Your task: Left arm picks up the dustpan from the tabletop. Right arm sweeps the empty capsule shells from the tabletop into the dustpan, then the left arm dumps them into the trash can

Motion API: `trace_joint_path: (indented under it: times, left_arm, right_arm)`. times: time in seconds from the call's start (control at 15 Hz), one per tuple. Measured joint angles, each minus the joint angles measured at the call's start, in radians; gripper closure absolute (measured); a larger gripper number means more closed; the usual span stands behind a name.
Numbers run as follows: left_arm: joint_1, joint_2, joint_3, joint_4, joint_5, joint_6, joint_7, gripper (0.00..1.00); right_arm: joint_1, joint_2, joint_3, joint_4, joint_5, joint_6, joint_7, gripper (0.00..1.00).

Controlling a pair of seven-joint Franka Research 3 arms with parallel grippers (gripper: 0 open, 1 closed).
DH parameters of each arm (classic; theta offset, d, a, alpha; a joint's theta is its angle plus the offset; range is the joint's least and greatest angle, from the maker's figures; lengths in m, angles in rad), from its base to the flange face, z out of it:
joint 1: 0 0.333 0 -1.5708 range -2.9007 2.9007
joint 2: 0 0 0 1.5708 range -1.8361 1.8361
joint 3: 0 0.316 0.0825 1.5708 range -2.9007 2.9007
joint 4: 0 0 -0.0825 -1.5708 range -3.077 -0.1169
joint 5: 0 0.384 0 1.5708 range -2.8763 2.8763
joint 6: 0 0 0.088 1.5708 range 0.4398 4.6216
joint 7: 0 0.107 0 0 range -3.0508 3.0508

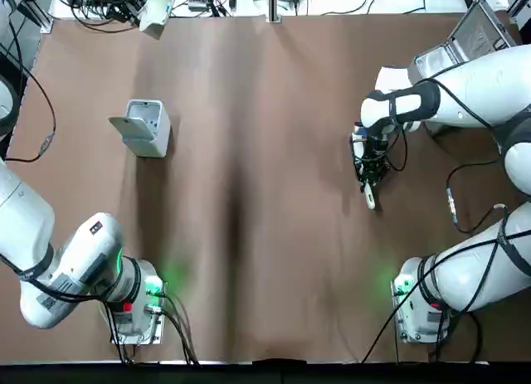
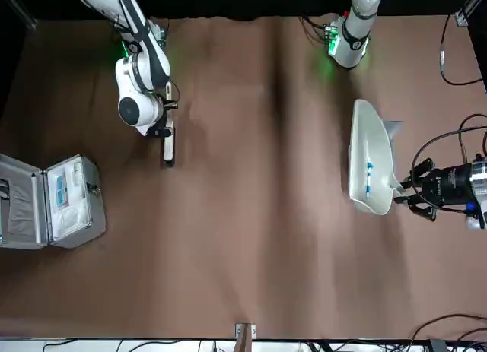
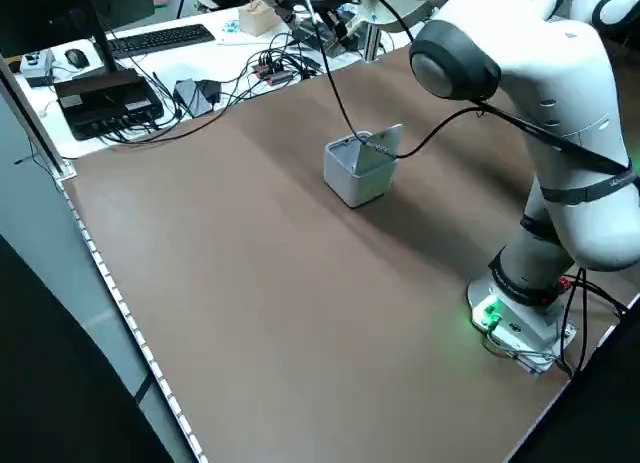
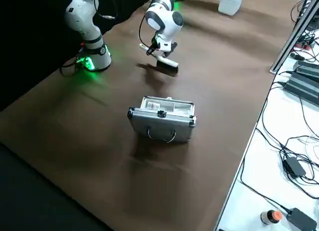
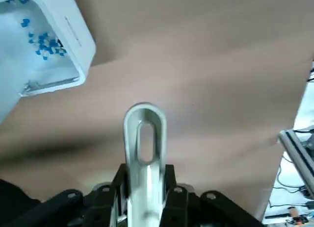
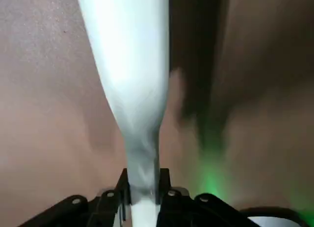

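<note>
My left gripper (image 2: 408,191) is shut on the thin handle of the off-white dustpan (image 2: 370,160), held up off the tabletop (image 2: 251,215). A few blue capsule shells (image 2: 369,169) lie inside the pan. In the left wrist view the handle's loop (image 5: 143,138) sticks out past the gripper (image 5: 143,190). Beyond it stands the open trash can (image 5: 59,36), with blue shells (image 5: 44,40) in it. The trash can (image 1: 146,128) stands at the table's far left. My right gripper (image 1: 369,175) is shut on a white brush (image 1: 370,198) with its end close to the tabletop.
An open silver metal case (image 2: 57,200) lies about midway out on the robot's right side (image 1: 465,40). Cables hang from both arms. Both bases (image 1: 133,305) (image 1: 419,305) glow green near the front edge. A desk with a keyboard and cables (image 3: 150,63) borders the table.
</note>
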Motion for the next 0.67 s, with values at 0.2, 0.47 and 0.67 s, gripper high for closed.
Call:
trace_joint_path:
  times: [0.2,0.47,0.67]
  left_arm:
    - [-0.001,-0.012,0.028,0.006,-0.046,-0.038,0.025,0.67]
    - [-0.015,-0.07,0.136,0.006,-0.062,-0.047,0.106,0.67]
    - [-0.067,-0.12,0.273,0.006,-0.062,-0.052,0.2,0.67]
  right_arm:
    - [-0.001,0.001,0.0,0.002,0.002,0.0,0.0,0.74]
    - [-0.001,0.002,-0.001,0.005,0.029,0.0,0.0,0.74]
    - [-0.001,0.004,-0.001,0.006,0.036,-0.001,0.0,0.74]
